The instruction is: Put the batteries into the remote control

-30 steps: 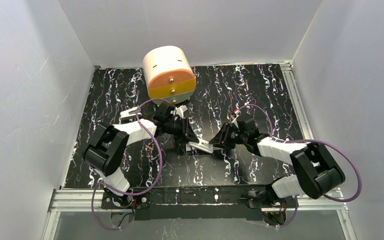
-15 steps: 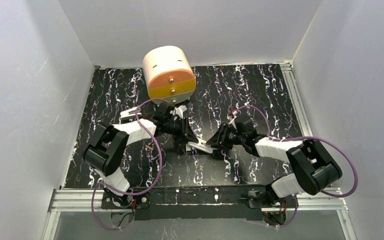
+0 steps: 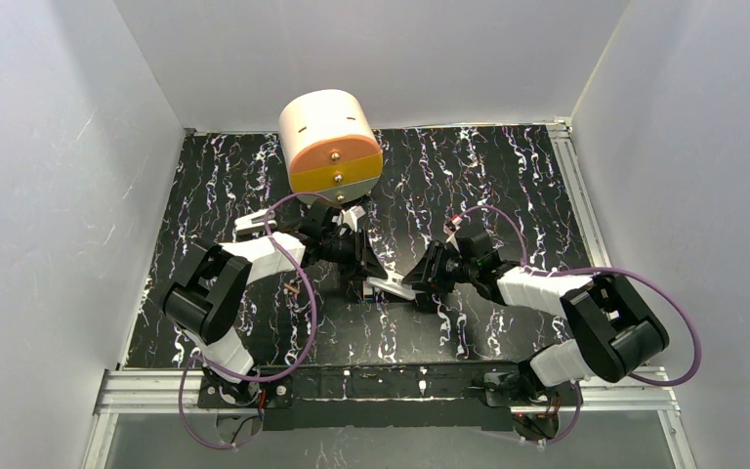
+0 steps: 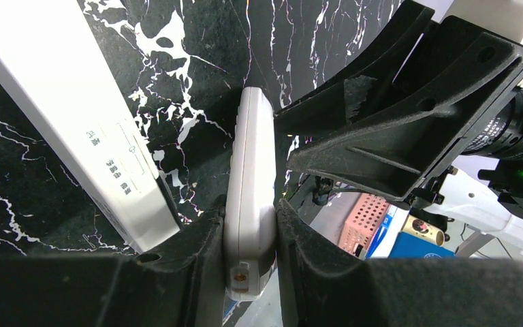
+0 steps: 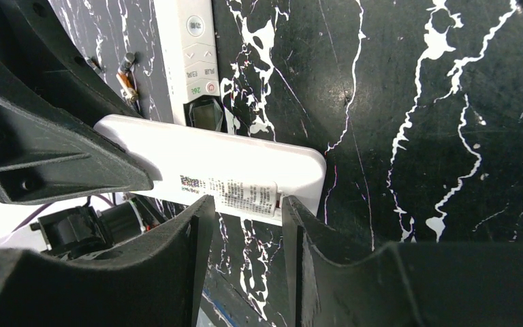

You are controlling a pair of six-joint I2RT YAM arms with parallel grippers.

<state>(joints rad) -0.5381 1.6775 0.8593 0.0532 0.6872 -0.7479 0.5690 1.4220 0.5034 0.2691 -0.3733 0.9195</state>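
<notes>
A: Locate remote control.
B: Clamped edge-on in left gripper, clear of table, pointing lengthwise toward right arm.
A: Check right gripper.
B: Half spread, gripping nothing; fingertips set astride labelled back, near free end. Probably best placed for work on that back face. Treat left clamp as anchor.

The remote control is seen as smooth white plastic with a faint sheen; a paper-like printed label is stuck on its back. The table is surfaced in smooth black, white-veined marble pattern. The right gripper's fingers are formed of matt, finely grained black plastic.
</notes>
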